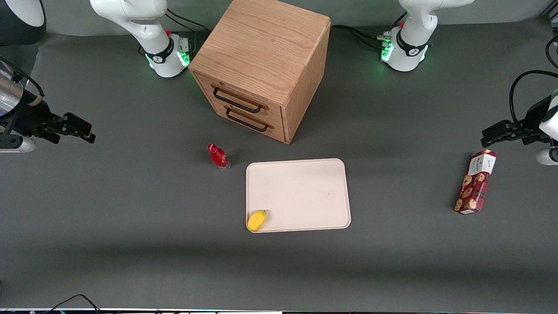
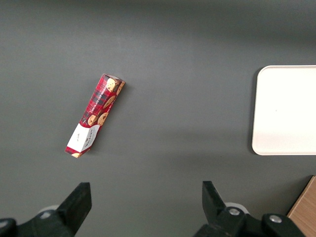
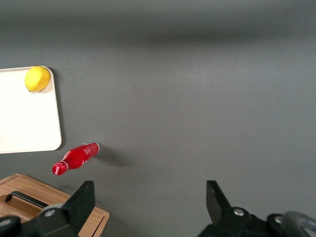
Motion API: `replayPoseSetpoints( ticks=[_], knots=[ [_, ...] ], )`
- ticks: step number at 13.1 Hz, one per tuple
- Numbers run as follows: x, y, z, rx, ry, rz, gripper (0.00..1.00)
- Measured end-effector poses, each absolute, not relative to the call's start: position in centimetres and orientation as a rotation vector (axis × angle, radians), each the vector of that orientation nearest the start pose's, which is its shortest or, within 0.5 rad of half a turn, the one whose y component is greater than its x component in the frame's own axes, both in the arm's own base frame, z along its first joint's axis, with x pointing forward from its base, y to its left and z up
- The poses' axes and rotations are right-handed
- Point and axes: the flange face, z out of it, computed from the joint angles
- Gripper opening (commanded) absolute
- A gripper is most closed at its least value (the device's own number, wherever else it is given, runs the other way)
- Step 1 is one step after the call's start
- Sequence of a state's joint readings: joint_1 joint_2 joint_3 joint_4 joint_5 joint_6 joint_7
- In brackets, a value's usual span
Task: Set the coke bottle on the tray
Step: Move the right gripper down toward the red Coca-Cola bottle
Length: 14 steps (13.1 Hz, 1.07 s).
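Observation:
The coke bottle point(image 1: 218, 157) is a tiny red bottle with a red cap, standing on the grey table just beside the tray's corner that lies farther from the front camera, in front of the drawer cabinet. It also shows in the right wrist view point(image 3: 76, 157). The tray point(image 1: 298, 194) is flat, pale beige with rounded corners; part of it shows in the right wrist view point(image 3: 24, 121). My right gripper point(image 1: 80, 130) hangs above the table at the working arm's end, well apart from the bottle, open and empty, with its fingers point(image 3: 81, 201) wide apart.
A small yellow fruit point(image 1: 256, 220) lies in the tray's corner nearest the front camera. A wooden drawer cabinet point(image 1: 261, 69) with two dark handles stands farther from the camera than the tray. A red cookie box point(image 1: 475, 182) lies toward the parked arm's end.

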<state>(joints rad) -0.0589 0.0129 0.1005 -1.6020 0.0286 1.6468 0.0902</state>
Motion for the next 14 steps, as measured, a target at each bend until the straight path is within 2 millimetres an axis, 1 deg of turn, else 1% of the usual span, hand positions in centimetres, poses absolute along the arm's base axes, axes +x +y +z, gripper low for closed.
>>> replayPoseSetpoints(
  ticks=[3, 5, 8, 9, 11, 13, 14],
  knots=[
    [56.4, 2.8, 60.6, -3.109, 0.073, -0.035, 1.0],
    [56.4, 4.1, 60.0, -3.113, 0.036, -0.015, 1.0],
    [56.9, 6.6, 58.2, -3.115, -0.022, 0.03, 1.0],
    [57.2, 8.1, 57.5, -3.112, -0.012, 0.042, 1.0],
    [58.0, 12.7, 55.8, -3.096, 0.066, 0.056, 1.0],
    [58.7, 17.6, 53.2, -3.067, 0.111, 0.049, 1.0],
    [58.8, 19.7, 51.6, -3.056, 0.124, 0.055, 1.0]
  ],
)
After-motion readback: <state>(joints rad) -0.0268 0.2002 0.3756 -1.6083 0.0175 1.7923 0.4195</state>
